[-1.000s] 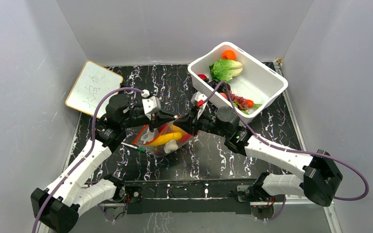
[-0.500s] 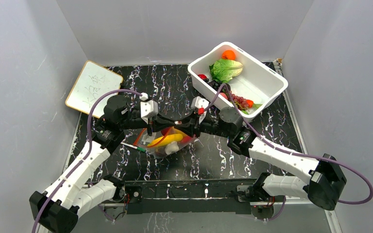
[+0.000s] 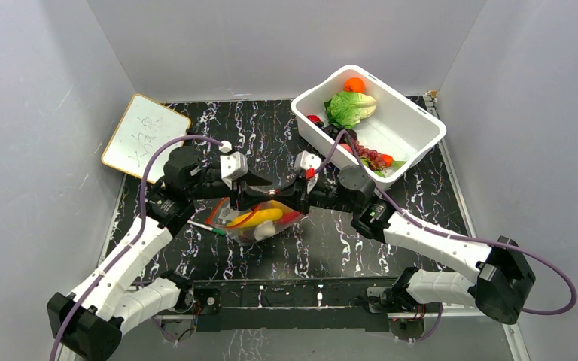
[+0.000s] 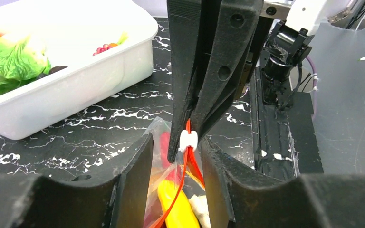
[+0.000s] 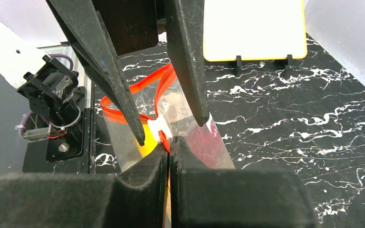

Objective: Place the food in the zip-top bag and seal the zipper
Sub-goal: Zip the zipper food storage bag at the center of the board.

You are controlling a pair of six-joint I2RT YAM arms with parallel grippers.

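Note:
The zip-top bag [image 3: 252,226] hangs mid-table with a yellow piece [image 3: 261,216], a white piece [image 3: 264,232] and a red piece [image 3: 290,217] of food inside. My right gripper [image 5: 169,145] is shut on the red-orange zipper [image 5: 164,78], right behind its white slider [image 5: 160,128]. My left gripper [image 4: 176,183] is open, its fingers astride the rim with the slider [image 4: 188,140] just ahead of them. In the top view the two grippers, left [image 3: 266,190] and right [image 3: 278,198], meet tip to tip above the bag.
A white tub [image 3: 415,144] at the back right holds lettuce [image 3: 350,107], an orange piece [image 3: 354,84] and grapes [image 3: 374,159]. A whiteboard [image 3: 144,135] lies at the back left. A green-and-white pen [image 3: 208,228] lies left of the bag.
The left gripper has opened over the bag's rim. The bag still hangs in the same place.

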